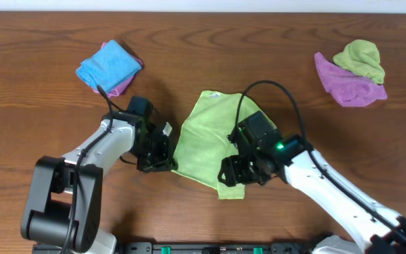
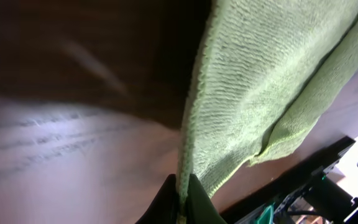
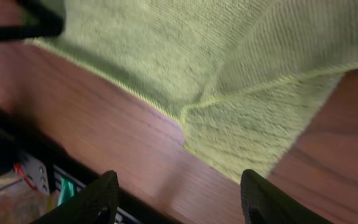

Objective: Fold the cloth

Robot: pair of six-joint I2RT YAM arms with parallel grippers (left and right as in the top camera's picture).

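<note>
Overhead, a blue cloth (image 1: 108, 65) lies on a pink one (image 1: 122, 83) at 10 o'clock on the table (image 1: 34, 127), apart from the work. Next comes the left gripper (image 1: 169, 161), pressed together on the 9 o'clock edge of the cloth (image 1: 210, 137). The left wrist view shows this pinch, with the hem running straight down between the closed fingers (image 2: 191, 202). The cloth lies near the table's centre, rumpled, and its 5 o'clock corner appears doubled over.

The right gripper (image 1: 232, 176) hangs over that corner. The right wrist view shows its fingers (image 3: 101, 199) spread wide with only bare wood between them, the cloth's corner lying just beyond.

The fold looks begun but not finished: one side is gripped and the other is not yet taken. The next move probably calls for the right gripper to reach the corner and close on it. Both arms would then lift evenly and carry the edge across.

At 2 o'clock a balled green cloth (image 1: 361, 60) rests on a purple cloth (image 1: 347, 88).

A small white tag (image 1: 214, 94) sits on the cloth's 12 o'clock edge, too small to show any writing. No brand or text can be read anywhere.
</note>
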